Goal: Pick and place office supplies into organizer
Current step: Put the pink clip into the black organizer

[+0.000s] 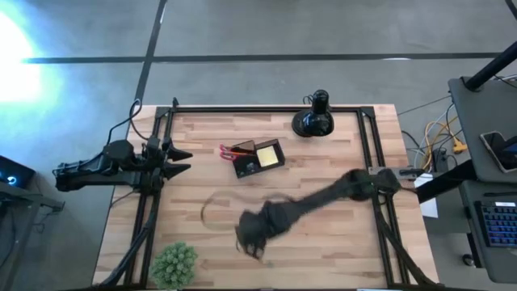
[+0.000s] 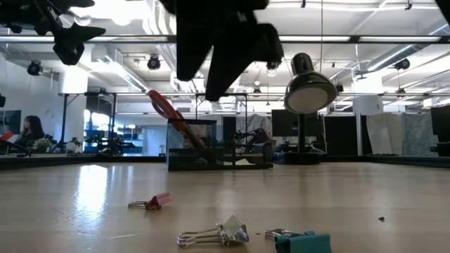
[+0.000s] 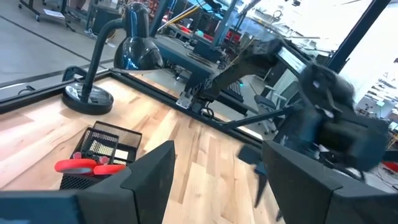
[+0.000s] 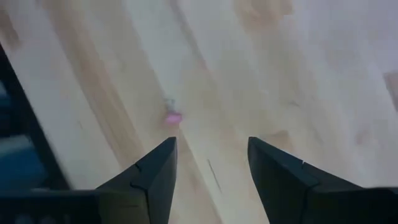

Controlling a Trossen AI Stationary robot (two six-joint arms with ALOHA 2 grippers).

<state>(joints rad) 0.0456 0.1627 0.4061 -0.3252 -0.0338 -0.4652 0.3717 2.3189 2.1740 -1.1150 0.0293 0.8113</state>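
Observation:
The organizer (image 1: pixel 258 158) is a dark mesh box at mid-table, toward the far edge; it also shows in the low view (image 2: pixel 219 146) and the left wrist view (image 3: pixel 99 148). Red-handled scissors (image 1: pixel 229 150) (image 3: pixel 81 166) stick out of it, and a yellow sticky pad (image 1: pixel 267 154) sits in it. Small binder clips lie on the near table: pink (image 2: pixel 152 202), silver (image 2: pixel 215 234), teal (image 2: pixel 302 243). My right gripper (image 4: pixel 211 155) (image 1: pixel 252 237) hangs open above the wood, over the pink clip (image 4: pixel 172 117). My left gripper (image 1: pixel 176 158) (image 3: pixel 214 174) waits open at the left edge.
A black desk lamp (image 1: pixel 315 118) (image 2: pixel 309 88) stands at the far edge, right of the organizer. A green fuzzy plant ball (image 1: pixel 174 263) sits at the near left corner. Black frame rails (image 1: pixel 367 137) run along the table's sides. Binder clips lie on the wood between organizer and near edge.

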